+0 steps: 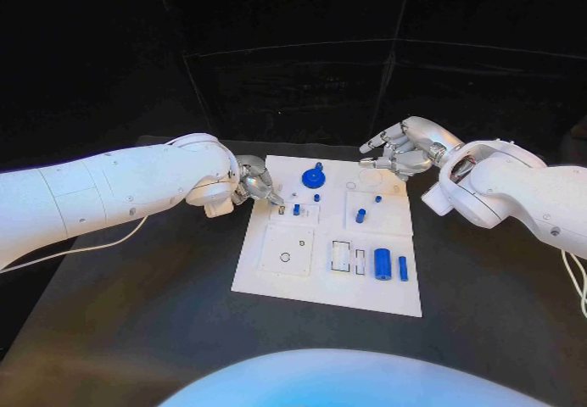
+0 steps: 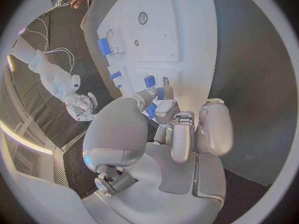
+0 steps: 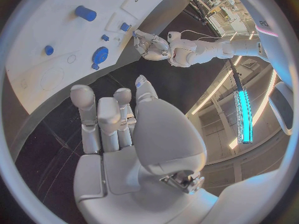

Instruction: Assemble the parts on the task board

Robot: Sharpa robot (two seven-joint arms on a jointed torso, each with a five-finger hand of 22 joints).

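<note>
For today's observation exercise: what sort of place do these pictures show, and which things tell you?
Probably a robotics lab test bench: a white task board with small blue parts on a black table, worked by two robot hands, left and right.

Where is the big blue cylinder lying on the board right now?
In the head view the big blue cylinder lies near the task board's near right corner, between an empty rectangular slot on its left and a thinner blue bar on its right.
</note>
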